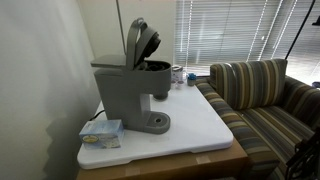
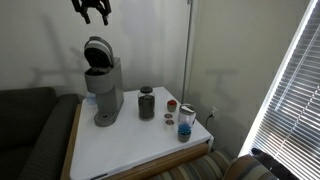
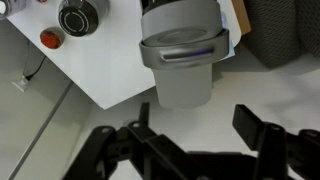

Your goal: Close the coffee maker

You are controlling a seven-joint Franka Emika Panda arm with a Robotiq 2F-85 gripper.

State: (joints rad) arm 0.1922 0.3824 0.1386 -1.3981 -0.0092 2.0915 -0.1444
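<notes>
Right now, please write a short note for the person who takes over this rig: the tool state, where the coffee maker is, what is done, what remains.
Tool: open, empty, hanging high above the coffee maker, touching nothing.
Coffee maker: stands on the white table, near the wall; its lid is raised.
Done: nothing visible; lid not yet closed.
Left: probably lower the tool onto the lid and press it shut.

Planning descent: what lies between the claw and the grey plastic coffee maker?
Nothing; in an exterior view, bare air separates the black claw from the grey plastic coffee maker.
</notes>
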